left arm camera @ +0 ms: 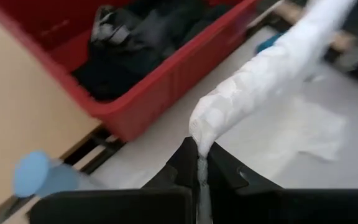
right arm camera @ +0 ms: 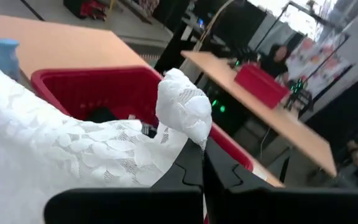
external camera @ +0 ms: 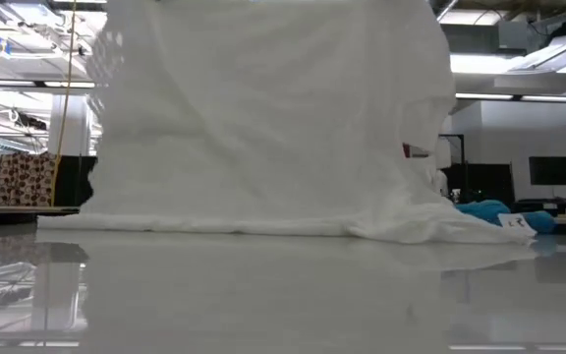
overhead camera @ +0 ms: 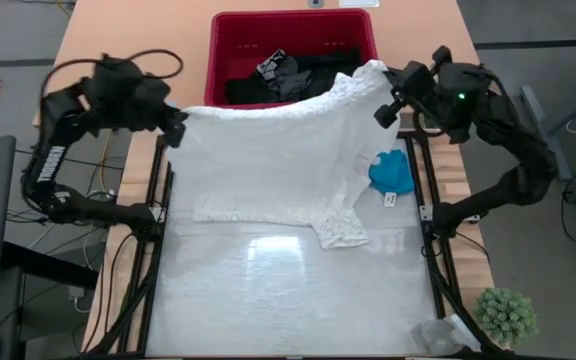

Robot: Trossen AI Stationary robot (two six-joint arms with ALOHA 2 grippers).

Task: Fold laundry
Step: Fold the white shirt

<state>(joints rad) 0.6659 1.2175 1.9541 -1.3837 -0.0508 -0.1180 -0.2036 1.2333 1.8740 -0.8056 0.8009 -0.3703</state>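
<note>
Seen from above, a white lacy garment (overhead camera: pixel 278 165) is stretched between two dark robot arms over a pale, glossy table (overhead camera: pixel 288 300). The left gripper (overhead camera: pixel 176 128) pinches the garment's upper corner on its own side; the left wrist camera shows the two fingers closed tight on a bunched fold of the white cloth (left arm camera: pixel 229 112). The right gripper (overhead camera: pixel 388 105) is likewise clamped shut on the opposite corner, and its wrist camera shows a puff of lace (right arm camera: pixel 182 109) bulging above the closed fingertips. The lower hem and one sleeve lie on the table, while the upper edge is lifted near the red basket (overhead camera: pixel 230 30) at the far side. Inside the basket sits a heap of dark clothes (overhead camera: pixel 293 75), partly covered by the raised white cloth, so separate pieces are hard to tell apart. A small teal garment (overhead camera: pixel 393 172) lies just beside the white one on the right, almost wholly in view. In the table-level view the white cloth (external camera: pixel 263 118) fills most of the picture, hiding both grippers and the basket; its top is cut off. A small green plant (overhead camera: pixel 506 312) stands at the near right corner.
</note>
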